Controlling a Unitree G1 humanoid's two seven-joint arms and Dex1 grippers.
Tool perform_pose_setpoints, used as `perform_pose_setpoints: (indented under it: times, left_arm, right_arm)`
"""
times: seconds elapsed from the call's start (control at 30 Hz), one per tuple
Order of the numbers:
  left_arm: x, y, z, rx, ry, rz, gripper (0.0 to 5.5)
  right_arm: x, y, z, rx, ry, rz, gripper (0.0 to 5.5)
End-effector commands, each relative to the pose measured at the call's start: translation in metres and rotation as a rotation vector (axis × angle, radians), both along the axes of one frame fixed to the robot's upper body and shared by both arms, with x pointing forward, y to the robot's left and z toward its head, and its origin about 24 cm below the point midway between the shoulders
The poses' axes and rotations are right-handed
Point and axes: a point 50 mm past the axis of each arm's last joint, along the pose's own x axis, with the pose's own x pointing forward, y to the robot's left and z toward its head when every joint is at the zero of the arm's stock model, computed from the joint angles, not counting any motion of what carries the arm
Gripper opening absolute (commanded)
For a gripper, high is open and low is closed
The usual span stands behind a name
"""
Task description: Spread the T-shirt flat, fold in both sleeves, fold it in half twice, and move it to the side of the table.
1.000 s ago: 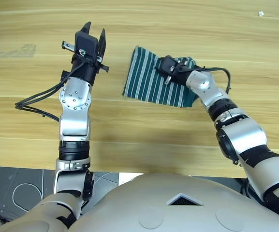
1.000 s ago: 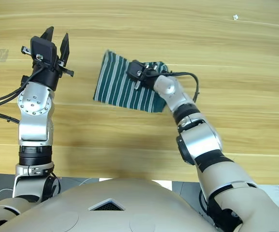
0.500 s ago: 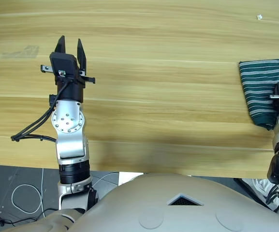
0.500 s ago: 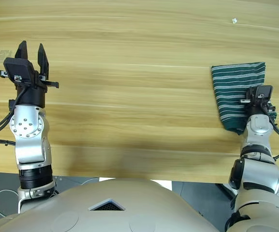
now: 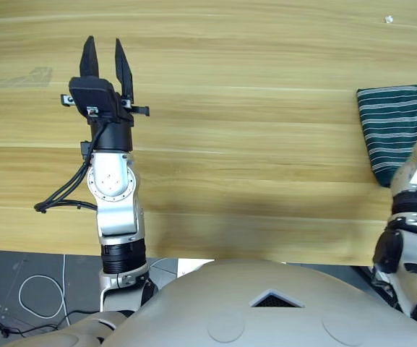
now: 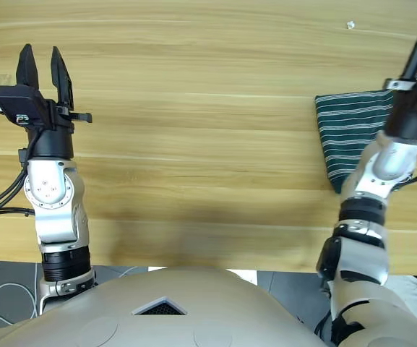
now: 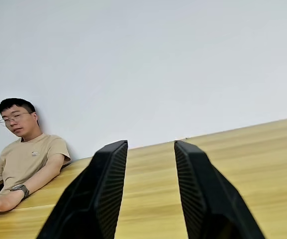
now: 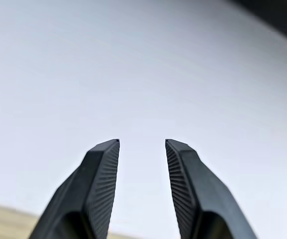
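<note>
Surface (image 5: 266, 144): pale wood planks, wide. Every place below is given against it.

T-shirt (image 6: 349, 134): a green packet with thin white stripes, folded small. It lies flat at the surface's right side, well back from the front edge and apparently all on the wood.

T-shirt axis: the far edge is broad and the cloth narrows to a corner toward the surface's front edge, so its long axis seems to run far to near, leaning a little. Its right part is behind the right arm, which leaves this uncertain.

Left hand (image 5: 103, 42): fingers apart, holding nothing, over the surface's left part and pointing toward its far side.

Right hand (image 8: 142, 142): fingers apart and empty, raised above the surface's right side and tipped up toward the wall.

Letting go: folding and placing look done, so this is probably the retreat after the release. To do it well, the right hand should keep clear of the packet, so that no tip catches a layer and drags the folds open or pulls the cloth out of place.

Speck (image 5: 388, 19): a tiny white bit at the surface's far right.
</note>
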Motion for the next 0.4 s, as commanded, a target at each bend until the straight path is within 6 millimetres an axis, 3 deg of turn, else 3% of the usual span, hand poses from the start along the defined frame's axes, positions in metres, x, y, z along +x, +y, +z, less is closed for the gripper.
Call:
perform_pose_setpoints:
  times: [0.03,0.17,0.4]
  left_arm:
    - [0.006,-0.012,-0.016,-0.033,0.023,-0.022,1.74]
    - [0.011,-0.028,-0.028,0.014,0.019,-0.037,1.74]
    - [0.016,-0.056,-0.046,-0.044,0.052,-0.126,1.74]
  right_arm:
    - [-0.004,0.045,-0.045,0.096,0.177,0.129,1.71]
    - [-0.017,0.087,-0.080,0.219,0.318,0.204,1.71]
    - [-0.013,0.112,-0.075,0.288,0.331,0.232,1.71]
